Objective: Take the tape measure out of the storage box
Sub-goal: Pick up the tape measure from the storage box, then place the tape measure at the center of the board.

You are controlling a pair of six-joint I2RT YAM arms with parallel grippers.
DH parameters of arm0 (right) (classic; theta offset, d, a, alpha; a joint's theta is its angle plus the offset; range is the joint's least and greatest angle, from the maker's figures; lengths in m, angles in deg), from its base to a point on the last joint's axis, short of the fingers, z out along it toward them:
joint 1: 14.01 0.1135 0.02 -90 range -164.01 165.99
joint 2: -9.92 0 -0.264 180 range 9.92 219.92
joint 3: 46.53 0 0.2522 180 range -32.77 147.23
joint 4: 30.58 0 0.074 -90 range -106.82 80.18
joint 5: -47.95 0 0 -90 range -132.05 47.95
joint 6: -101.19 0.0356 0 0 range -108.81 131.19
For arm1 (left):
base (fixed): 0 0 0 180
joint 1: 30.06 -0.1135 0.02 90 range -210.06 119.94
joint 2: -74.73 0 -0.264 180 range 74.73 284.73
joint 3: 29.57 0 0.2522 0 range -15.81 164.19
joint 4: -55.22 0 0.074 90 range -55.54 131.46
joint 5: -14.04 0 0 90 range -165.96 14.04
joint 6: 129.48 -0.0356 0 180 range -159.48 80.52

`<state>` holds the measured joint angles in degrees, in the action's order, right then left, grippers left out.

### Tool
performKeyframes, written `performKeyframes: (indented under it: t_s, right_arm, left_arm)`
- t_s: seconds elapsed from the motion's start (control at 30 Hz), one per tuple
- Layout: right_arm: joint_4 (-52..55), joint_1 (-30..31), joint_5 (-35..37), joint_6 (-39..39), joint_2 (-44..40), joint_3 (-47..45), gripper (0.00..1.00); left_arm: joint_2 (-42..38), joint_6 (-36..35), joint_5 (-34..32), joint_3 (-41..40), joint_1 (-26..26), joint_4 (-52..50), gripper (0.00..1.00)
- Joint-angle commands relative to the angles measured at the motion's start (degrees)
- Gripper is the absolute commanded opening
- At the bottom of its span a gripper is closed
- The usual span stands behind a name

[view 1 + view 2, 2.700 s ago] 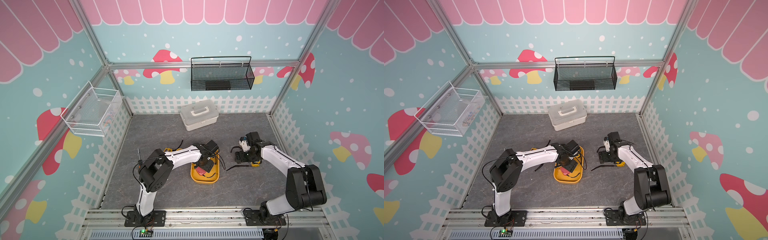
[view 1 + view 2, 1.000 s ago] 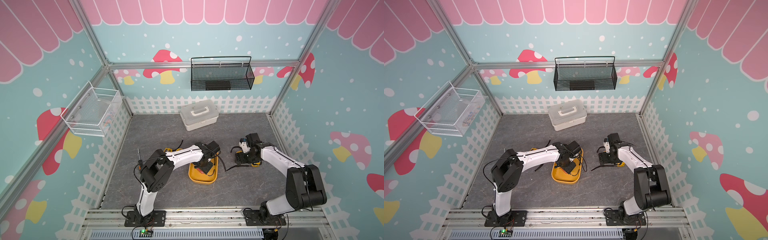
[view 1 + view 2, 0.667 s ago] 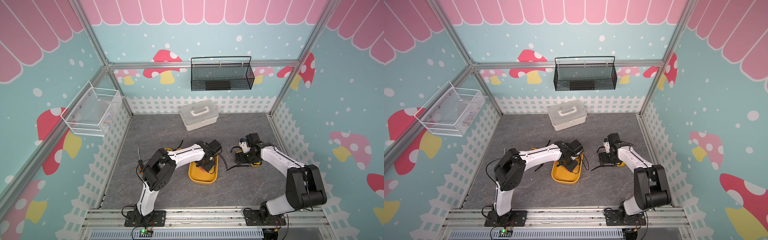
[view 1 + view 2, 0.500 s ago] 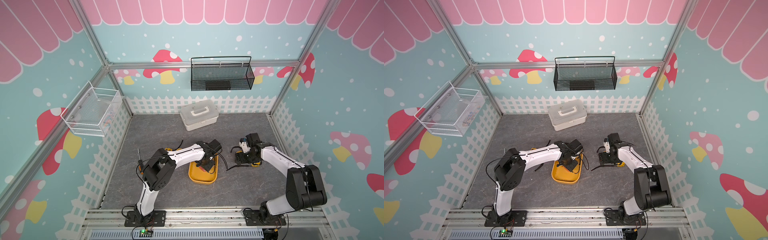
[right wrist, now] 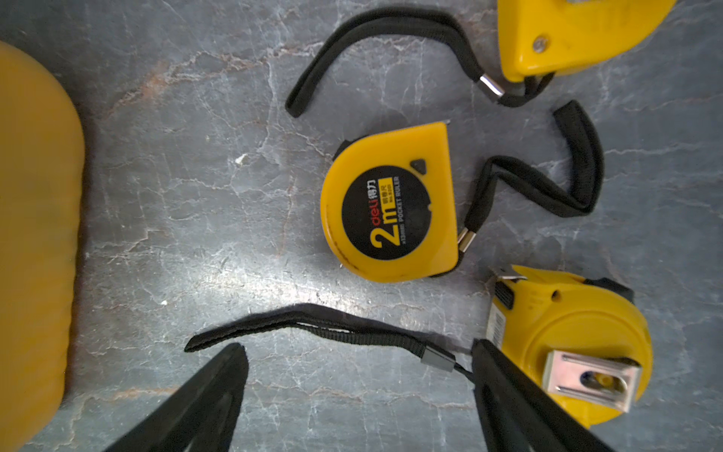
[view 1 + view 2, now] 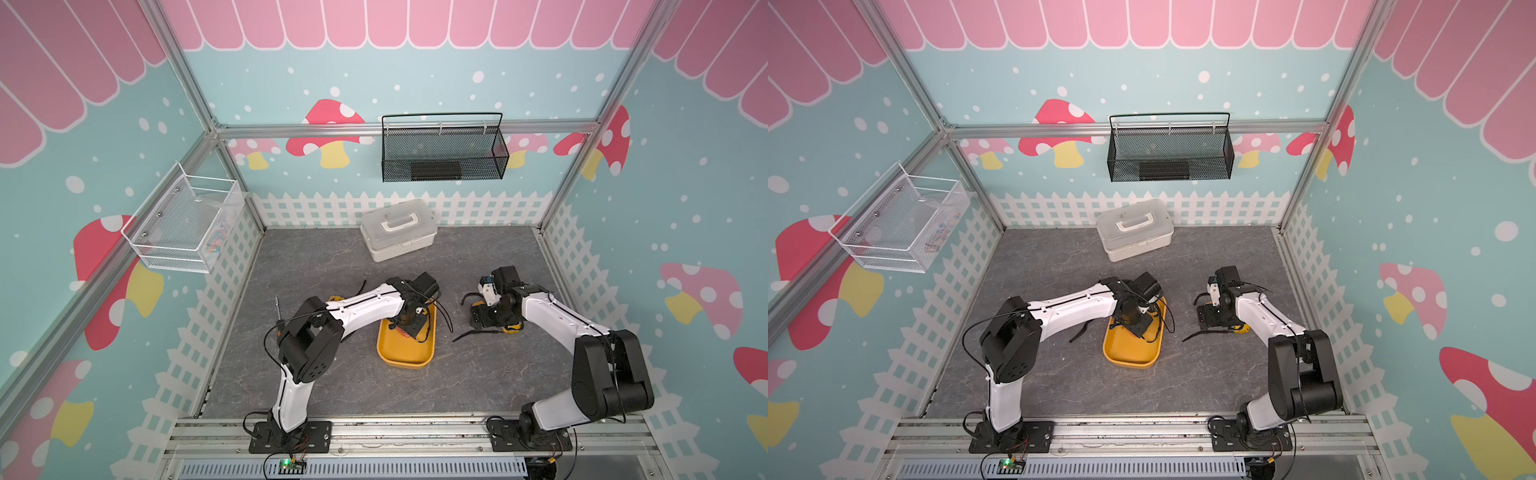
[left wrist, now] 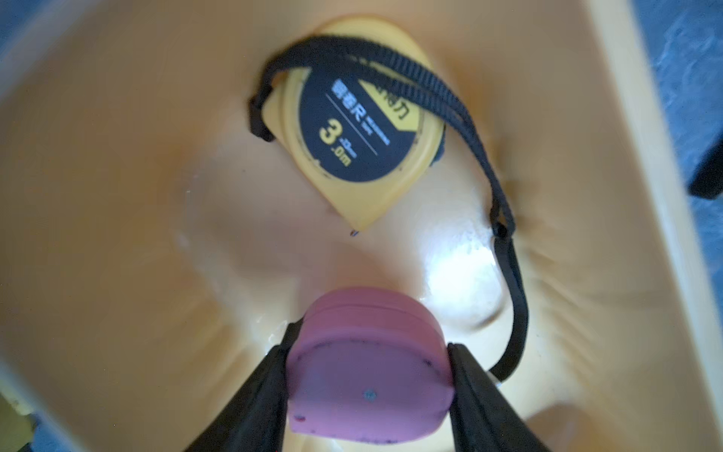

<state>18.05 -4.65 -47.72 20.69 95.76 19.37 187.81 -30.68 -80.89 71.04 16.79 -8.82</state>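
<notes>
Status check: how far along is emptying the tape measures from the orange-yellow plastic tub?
Looks partly done: three yellow tape measures lie on the grey table beside the orange-yellow storage box, below the open right gripper. In hand: the left gripper is shut on the pink tape measure, above the box's floor. Left: lift it out, then the yellow tape measure labelled 3.0m lying in the box.
</notes>
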Motion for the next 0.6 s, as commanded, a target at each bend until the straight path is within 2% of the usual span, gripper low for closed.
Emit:
performKeyframes:
  t_s: [0.0,0.23,0.57]
  right_arm:
    - [0.2,-0.1,0.0,-0.5,-0.5,-0.5,0.90]
    - [0.3,-0.1,-0.2,-0.5,-0.3,-0.4,0.90]
    - [0.3,-0.1,-0.4,-0.4,-0.4,-0.4,0.90]
  left_arm:
    - [-4.3,0.8,0.1,0.5,-1.5,0.4,0.58]
    - [-8.6,0.7,0.5,-1.0,-4.9,0.4,0.58]
    - [-16.2,-1.0,0.7,-5.1,-16.0,0.4,0.58]
